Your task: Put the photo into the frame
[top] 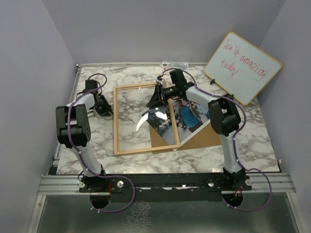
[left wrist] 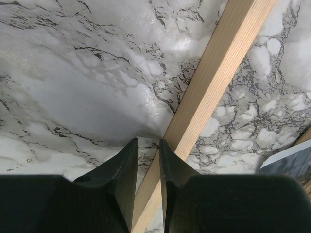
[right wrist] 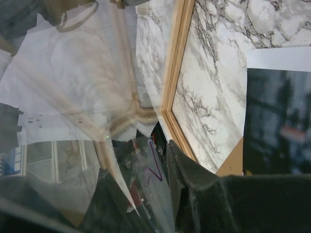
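Observation:
The frame (top: 116,121), thin light wood, lies flat on the marble table left of centre. My right gripper (top: 156,97) is at its far right side, part open around the clear pane (top: 148,121), which stands tilted over the frame. In the right wrist view the pane (right wrist: 73,97) runs between my right gripper's (right wrist: 138,158) jaws, beside the frame rail (right wrist: 175,73). The photo (top: 187,116) lies face up on a brown backing board (top: 204,138) right of the frame, and shows dark in the right wrist view (right wrist: 277,121). My left gripper (top: 106,108) sits nearly shut over the frame's left rail (left wrist: 214,82).
A wood-edged whiteboard (top: 243,68) with red writing leans at the back right. The backing board's corner (right wrist: 233,160) shows beside the right finger. Grey walls close in the table on the left, back and right.

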`<action>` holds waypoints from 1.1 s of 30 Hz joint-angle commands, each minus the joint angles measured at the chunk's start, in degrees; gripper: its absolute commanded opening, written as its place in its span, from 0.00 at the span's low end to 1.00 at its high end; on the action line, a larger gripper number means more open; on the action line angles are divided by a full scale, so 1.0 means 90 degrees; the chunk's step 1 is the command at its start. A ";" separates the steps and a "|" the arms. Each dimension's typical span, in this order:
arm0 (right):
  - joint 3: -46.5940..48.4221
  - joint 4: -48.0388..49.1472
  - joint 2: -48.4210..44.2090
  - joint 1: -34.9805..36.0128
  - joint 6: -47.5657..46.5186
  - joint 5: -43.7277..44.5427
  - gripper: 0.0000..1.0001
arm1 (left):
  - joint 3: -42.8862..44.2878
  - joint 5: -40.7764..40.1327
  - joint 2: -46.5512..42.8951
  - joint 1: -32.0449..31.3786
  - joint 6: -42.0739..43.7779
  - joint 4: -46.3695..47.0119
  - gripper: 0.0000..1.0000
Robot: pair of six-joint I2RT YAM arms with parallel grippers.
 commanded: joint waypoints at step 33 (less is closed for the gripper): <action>-0.0202 -0.0711 -0.0634 0.0011 -0.0545 0.0993 0.52 | 0.0088 -0.0364 0.0020 -0.0007 0.0061 -0.0145 0.26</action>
